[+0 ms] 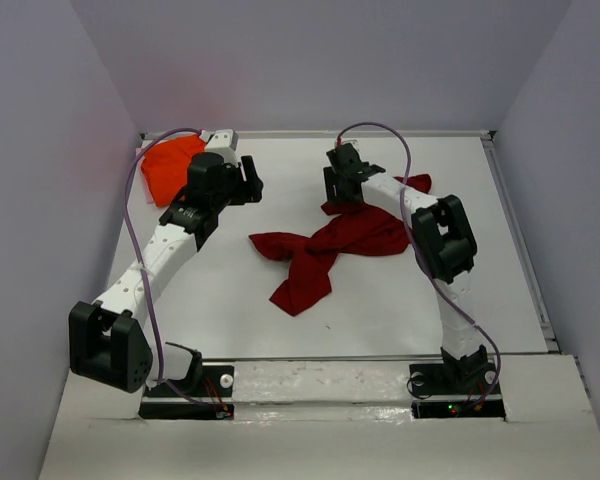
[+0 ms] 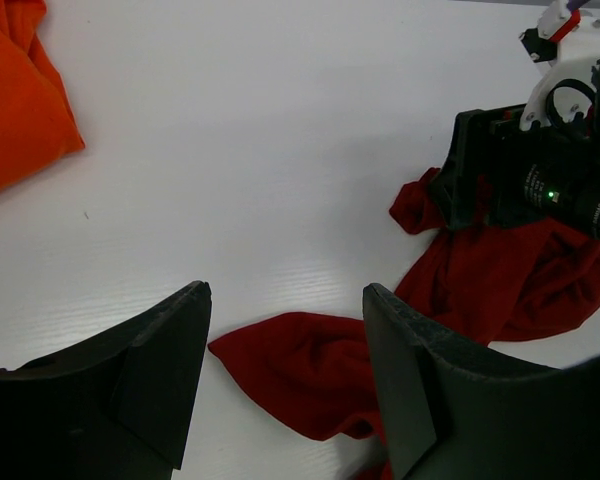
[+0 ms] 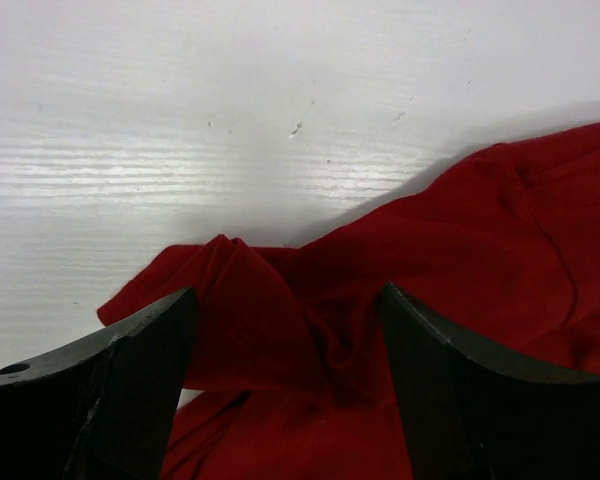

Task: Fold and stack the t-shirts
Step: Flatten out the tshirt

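Note:
The dark crimson t-shirt (image 1: 330, 245) lies crumpled in the middle of the white table. In the right wrist view a raised fold of it (image 3: 280, 310) sits between the open fingers of my right gripper (image 3: 288, 295), which hovers low over the shirt's far edge (image 1: 340, 192). My left gripper (image 1: 248, 180) hangs open above bare table to the left of the shirt. In its wrist view a red corner (image 2: 300, 365) shows below the gap of the left gripper (image 2: 285, 290). The orange t-shirt (image 1: 170, 165) lies folded at the far left corner, also seen as orange cloth (image 2: 20, 100).
Grey walls close in the table on the left, back and right. A raised rim (image 1: 520, 240) runs along the right side. Both arm bases stand on the near ledge (image 1: 320, 385). The right arm's black wrist (image 2: 540, 180) shows in the left wrist view.

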Tool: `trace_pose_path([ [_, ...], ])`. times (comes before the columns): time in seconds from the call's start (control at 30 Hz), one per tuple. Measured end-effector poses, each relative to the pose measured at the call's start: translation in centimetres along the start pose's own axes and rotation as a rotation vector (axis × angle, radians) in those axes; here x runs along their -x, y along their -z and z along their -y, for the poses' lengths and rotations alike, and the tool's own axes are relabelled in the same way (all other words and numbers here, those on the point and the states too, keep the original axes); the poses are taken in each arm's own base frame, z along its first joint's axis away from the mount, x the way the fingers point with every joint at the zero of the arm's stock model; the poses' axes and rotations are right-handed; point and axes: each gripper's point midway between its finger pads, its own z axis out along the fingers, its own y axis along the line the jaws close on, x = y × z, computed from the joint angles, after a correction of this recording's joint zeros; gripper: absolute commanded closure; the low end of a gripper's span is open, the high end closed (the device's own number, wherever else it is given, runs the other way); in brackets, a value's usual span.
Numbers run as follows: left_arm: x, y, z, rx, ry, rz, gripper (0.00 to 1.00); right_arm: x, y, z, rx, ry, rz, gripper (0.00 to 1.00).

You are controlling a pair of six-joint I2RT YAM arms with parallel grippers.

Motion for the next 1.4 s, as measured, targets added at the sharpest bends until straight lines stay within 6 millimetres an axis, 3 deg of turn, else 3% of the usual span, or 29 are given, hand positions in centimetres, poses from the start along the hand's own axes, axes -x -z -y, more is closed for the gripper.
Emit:
trace_pose_path([
  [0.2, 0.0, 0.0, 0.0, -0.003, 0.0, -0.001, 0.28, -1.9, -1.5, -0.4, 0.006, 0.013, -0.047, 0.27],
  [0.3, 0.0, 0.0, 0.1, -0.003, 0.0, -0.001, 0.28, -1.9, -1.5, -0.5, 0.011, 0.012, -0.047, 0.45],
  [0.33, 0.0, 0.0, 0.1, -0.004, 0.0, -0.001, 0.28, -1.9, -1.5, -0.6, 0.015, 0.013, -0.049, 0.63],
  [0.37, 0.0, 0.0, 0.1, -0.004, 0.0, -0.001, 0.28, -1.9, -1.5, -0.6, 0.017, 0.01, -0.049, 0.74],
  [0.47, 0.0, 0.0, 0.1, -0.004, 0.0, -0.001, 0.28, -1.9, -1.5, -0.7, 0.021, 0.007, -0.048, 0.92],
  [0.6, -0.1, 0.0, 0.1, -0.007, 0.0, -0.003, 0.28, -1.9, -1.5, -0.8, 0.024, 0.008, -0.049, 0.91],
  [0.67, -0.1, 0.0, 0.1, -0.008, 0.0, -0.003, 0.28, -1.9, -1.5, -0.7, 0.023, 0.007, -0.049, 0.75],
  [0.73, -0.1, 0.0, 0.1, -0.008, 0.0, -0.003, 0.28, -1.9, -1.5, -0.7, 0.023, 0.014, -0.048, 0.73],
  [0.8, -0.1, 0.0, 0.2, -0.009, 0.0, -0.003, 0.28, -1.9, -1.5, -0.7, 0.021, 0.014, -0.047, 0.78],
  [0.93, -0.1, 0.0, 0.2, -0.01, 0.0, -0.004, 0.28, -1.9, -1.5, -0.7, 0.02, 0.017, -0.047, 1.0],
  [1.23, -0.1, 0.0, 0.2, -0.014, 0.0, -0.005, 0.28, -1.9, -1.2, -0.5, 0.019, 0.02, -0.046, 1.0],
  [1.4, -0.1, 0.0, 0.3, -0.018, 0.0, -0.006, 0.28, -0.3, 1.0, 0.2, 0.022, 0.018, -0.009, 1.0],
])
